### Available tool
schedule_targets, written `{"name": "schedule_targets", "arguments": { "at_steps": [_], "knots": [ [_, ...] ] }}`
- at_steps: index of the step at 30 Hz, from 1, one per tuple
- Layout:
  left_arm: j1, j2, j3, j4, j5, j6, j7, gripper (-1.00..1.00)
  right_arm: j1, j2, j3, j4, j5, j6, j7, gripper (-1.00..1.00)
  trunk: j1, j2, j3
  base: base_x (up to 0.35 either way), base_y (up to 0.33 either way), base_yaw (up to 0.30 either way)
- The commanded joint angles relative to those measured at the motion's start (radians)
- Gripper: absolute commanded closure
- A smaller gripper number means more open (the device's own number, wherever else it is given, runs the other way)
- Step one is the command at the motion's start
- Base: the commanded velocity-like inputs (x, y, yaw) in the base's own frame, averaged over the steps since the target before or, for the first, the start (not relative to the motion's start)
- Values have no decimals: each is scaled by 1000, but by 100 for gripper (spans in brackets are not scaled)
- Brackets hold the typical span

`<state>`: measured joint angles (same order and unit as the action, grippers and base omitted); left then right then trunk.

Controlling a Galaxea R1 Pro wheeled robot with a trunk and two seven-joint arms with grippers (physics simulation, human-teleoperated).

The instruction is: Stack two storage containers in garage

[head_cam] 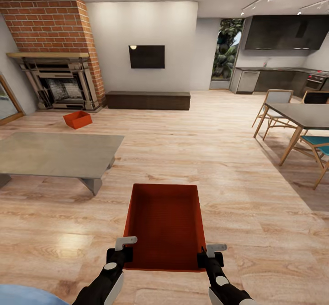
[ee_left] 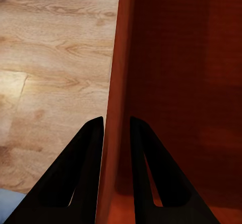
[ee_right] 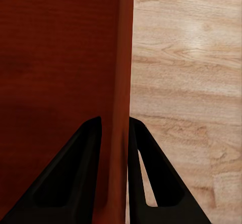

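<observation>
I hold one red-orange storage container point(head_cam: 165, 225) in front of me above the light wood-plank floor point(head_cam: 256, 213) of the living room. My left gripper point(head_cam: 126, 253) is shut on its left wall near the near corner, fingers point(ee_left: 85, 173) straddling the wall point(ee_left: 115, 108). On the opposite wall point(ee_right: 121, 108) my right gripper point(head_cam: 206, 255) is shut the same way, one finger point(ee_right: 151, 173) outside. The other storage container point(head_cam: 77, 119) lies tilted on the floor by the brick fireplace point(head_cam: 57, 79). The garage is out of view.
A low grey table point(head_cam: 59, 154) stands at left, a dark low bench point(head_cam: 148, 100) along the far wall. A dining table point(head_cam: 306, 115) with chairs point(head_cam: 320, 152) is at right, the kitchen point(head_cam: 283, 74) behind it. Open floor runs ahead between them.
</observation>
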<state>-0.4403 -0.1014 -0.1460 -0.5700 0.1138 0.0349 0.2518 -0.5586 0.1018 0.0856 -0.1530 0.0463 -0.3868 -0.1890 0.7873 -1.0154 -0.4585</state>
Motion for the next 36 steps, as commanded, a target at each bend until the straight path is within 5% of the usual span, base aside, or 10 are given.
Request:
{"name": "schedule_targets", "arguments": {
  "at_steps": [1,36],
  "knots": [
    [0,3,-1,1,15,5,28,100,-1,-1,-21,-2,4,-41,-13,100,0,-1,1,0,0,0],
    [0,3,-2,1,14,5,28,100,-1,-1,-21,-2,4,-41,-13,100,0,-1,56,0,0,0]
  ]
}}
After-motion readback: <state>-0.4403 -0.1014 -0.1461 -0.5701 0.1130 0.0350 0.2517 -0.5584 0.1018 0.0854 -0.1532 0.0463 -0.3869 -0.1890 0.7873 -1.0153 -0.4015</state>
